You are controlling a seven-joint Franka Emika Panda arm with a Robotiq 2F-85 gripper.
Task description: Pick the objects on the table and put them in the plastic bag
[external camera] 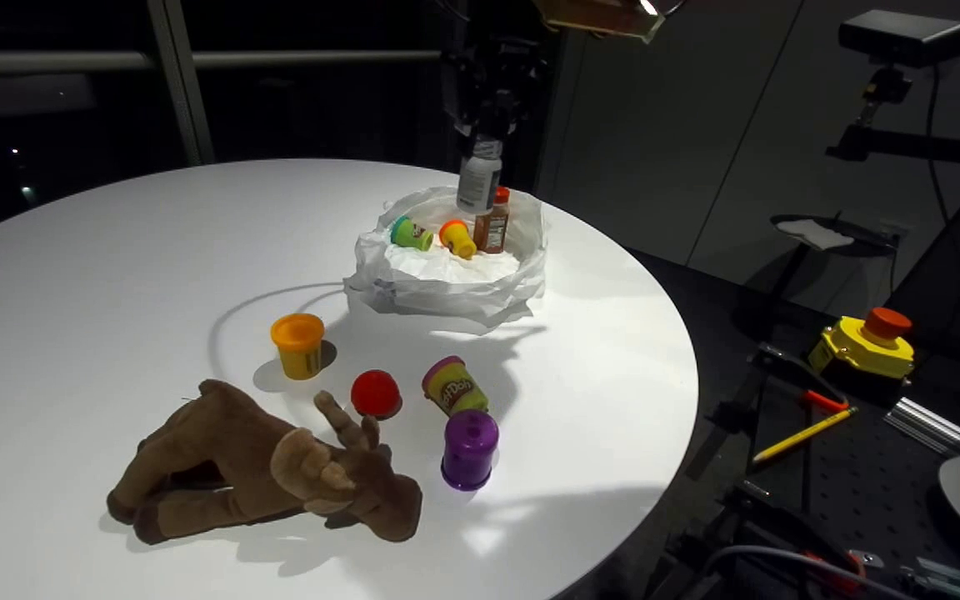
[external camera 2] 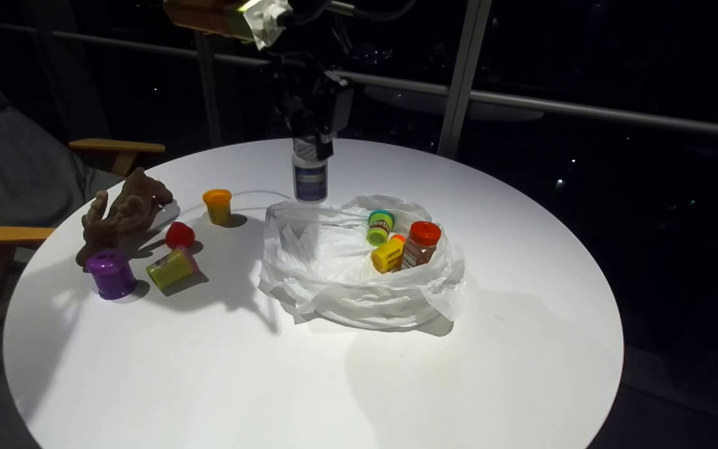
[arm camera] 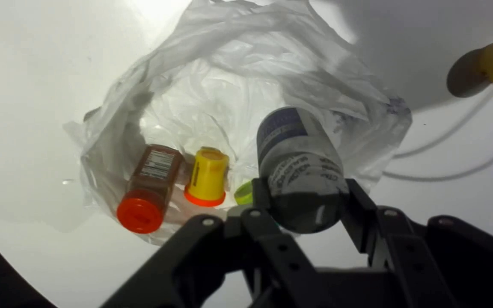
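My gripper (arm camera: 307,196) is shut on a white bottle (arm camera: 287,137) with a dark blue label, held by its cap end. In both exterior views the bottle (external camera: 477,185) (external camera 2: 310,182) hangs above the open white plastic bag (external camera: 447,296) (external camera 2: 359,302). Inside the bag lie a green cup (external camera 2: 380,227), a yellow cup (arm camera: 208,176) and a brown, red-lidded jar (arm camera: 156,169). On the table are an orange-lidded cup (external camera: 298,346), a red ball-like object (external camera: 376,393), a Play-Doh cup (external camera: 453,387) on its side, a purple container (external camera: 470,450) and a brown plush moose (external camera: 230,450).
The round white table (external camera: 155,250) bears everything. A thin cord-like line (arm camera: 447,175) runs from beside the bag. A wooden-armed chair (external camera 2: 116,147) stands past the table edge. A red-and-yellow emergency stop (external camera: 867,342) and a pencil (external camera: 805,435) lie off the table.
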